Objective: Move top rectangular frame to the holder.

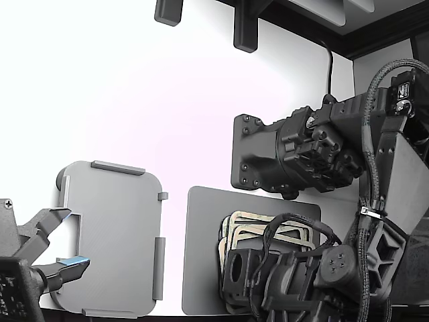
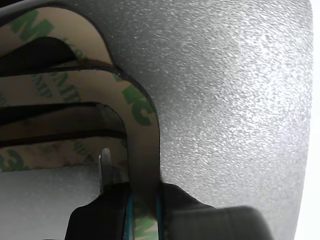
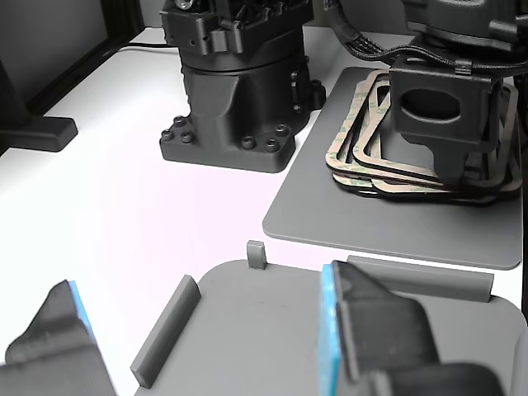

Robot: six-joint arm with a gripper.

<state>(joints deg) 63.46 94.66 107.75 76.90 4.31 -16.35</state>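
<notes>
Top rectangular frame [image 3: 363, 124] beige, flat atop stack; holder [image 1: 110, 235] light grey, tabbed, well apart.

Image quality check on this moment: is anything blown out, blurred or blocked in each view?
Exterior view: the white table is overexposed, with a pinkish cast. Wrist view: very close, the gripper soft-focused, the frame between its fingers readable. Other view: a second gripper's blurred fingers block part of the holder.
</notes>
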